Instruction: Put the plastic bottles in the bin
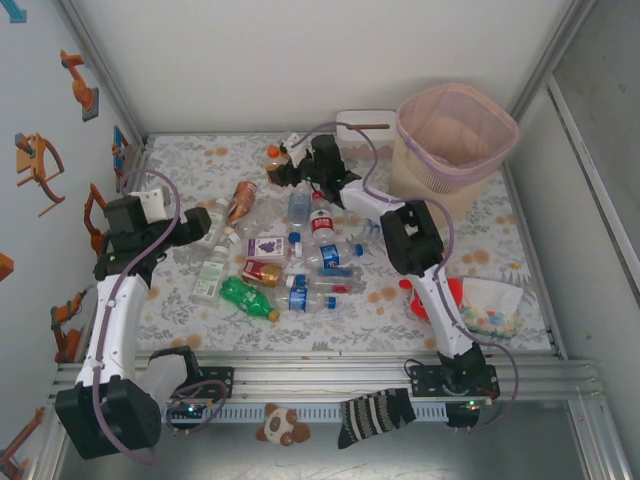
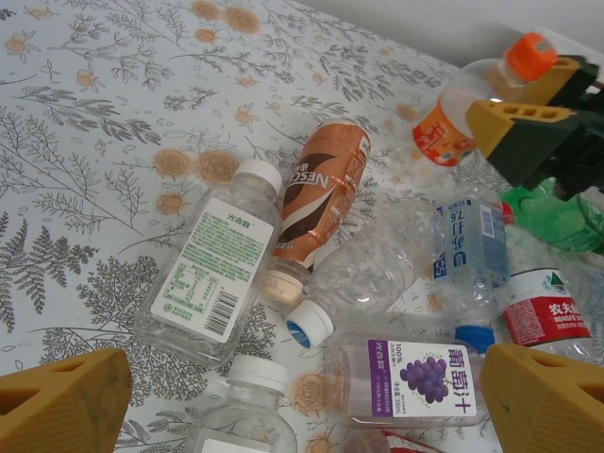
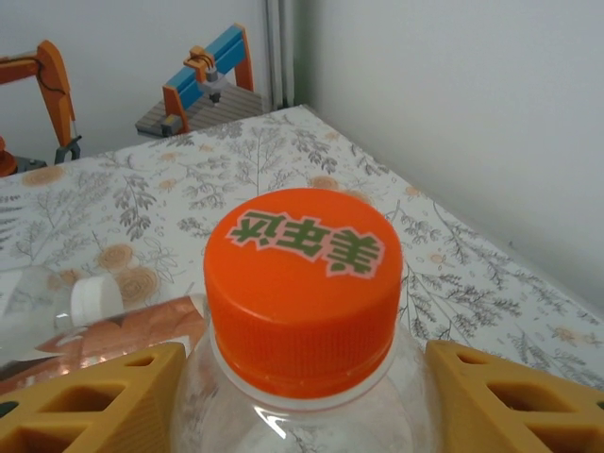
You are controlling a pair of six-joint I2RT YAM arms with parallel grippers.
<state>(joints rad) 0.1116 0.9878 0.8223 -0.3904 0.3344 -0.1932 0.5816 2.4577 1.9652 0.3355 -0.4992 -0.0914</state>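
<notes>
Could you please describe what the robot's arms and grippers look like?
The left arm and right arm have white links, black joint housings and black bases, with lilac cables looping alongside. The left gripper and right gripper have mustard-yellow wedge-shaped fingers; the right's show triangular cut-outs.

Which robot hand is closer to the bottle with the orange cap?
The right one. The right gripper has a finger on each side of the orange-capped bottle, closing on it. The left gripper is open above the pile of other bottles, well away from it.
</notes>
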